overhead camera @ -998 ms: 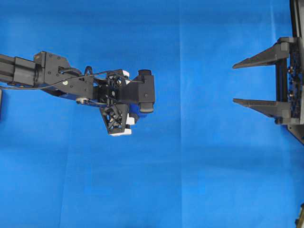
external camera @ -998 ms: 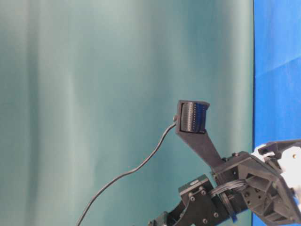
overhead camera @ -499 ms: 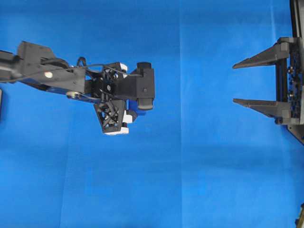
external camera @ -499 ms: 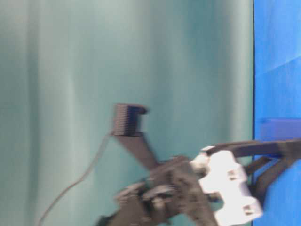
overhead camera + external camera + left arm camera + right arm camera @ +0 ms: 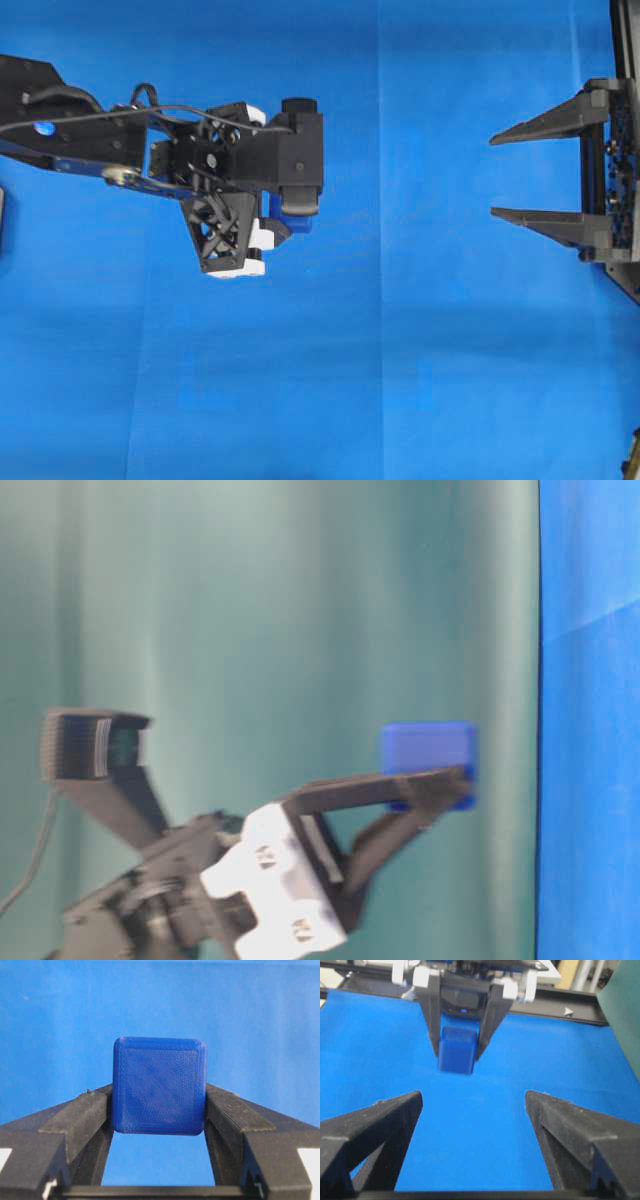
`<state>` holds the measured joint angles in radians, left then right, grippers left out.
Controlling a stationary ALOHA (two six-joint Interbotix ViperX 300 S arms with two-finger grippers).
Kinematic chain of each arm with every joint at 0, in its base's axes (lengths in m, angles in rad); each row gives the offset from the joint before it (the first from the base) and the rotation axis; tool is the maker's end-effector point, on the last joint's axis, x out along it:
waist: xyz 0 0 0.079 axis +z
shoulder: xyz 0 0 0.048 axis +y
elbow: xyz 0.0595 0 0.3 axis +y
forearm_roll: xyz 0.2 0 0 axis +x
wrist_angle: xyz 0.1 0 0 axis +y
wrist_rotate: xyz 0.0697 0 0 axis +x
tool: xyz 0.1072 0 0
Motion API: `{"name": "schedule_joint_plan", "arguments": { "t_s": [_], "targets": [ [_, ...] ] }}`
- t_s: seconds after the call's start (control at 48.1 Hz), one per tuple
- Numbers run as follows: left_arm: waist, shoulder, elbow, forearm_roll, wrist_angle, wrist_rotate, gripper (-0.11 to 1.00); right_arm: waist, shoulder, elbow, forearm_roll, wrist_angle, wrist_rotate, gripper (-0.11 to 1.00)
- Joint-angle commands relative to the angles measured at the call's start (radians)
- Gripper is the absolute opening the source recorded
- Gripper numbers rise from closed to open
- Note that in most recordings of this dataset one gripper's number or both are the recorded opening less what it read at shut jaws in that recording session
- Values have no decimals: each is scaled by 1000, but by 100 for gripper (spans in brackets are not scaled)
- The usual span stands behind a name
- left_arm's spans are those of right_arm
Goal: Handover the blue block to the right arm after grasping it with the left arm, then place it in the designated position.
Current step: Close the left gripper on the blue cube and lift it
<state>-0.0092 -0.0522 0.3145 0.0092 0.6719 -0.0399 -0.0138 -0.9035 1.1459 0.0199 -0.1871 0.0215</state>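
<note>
Blue cloth covers the whole work surface in the overhead view, with a faint vertical fold running down just right of centre. In the table-level view a teal curtain fills most of the frame, and the cloth shows only as a strip along the right edge.

At upper left of the overhead view, the left arm reaches in from the left edge. Its gripper is clamped on the blue block, one black finger pressed against each side of the cube, as the left wrist view shows. The block sits at the fingertips, clear of the cloth; in the table-level view it appears right of centre against the curtain, lifted off the surface.

Along the right edge of the overhead view, the right arm's gripper points left with its two black fingers spread wide and nothing between them. It is well apart from the block. From the right wrist view, the block hangs at upper centre, between the white-bracketed fingers of the left gripper.
</note>
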Motion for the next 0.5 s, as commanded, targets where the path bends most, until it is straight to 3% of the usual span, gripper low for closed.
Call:
{"name": "schedule_joint_plan", "arguments": {
  "t_s": [0.0, 0.478],
  "targets": [
    [0, -54, -49, 2, 31, 2, 47, 0, 3, -29, 2, -3, 3, 97],
    [-2, -91, -91, 6, 109, 0, 47, 0, 3, -31, 2, -3, 14, 97]
  ]
}}
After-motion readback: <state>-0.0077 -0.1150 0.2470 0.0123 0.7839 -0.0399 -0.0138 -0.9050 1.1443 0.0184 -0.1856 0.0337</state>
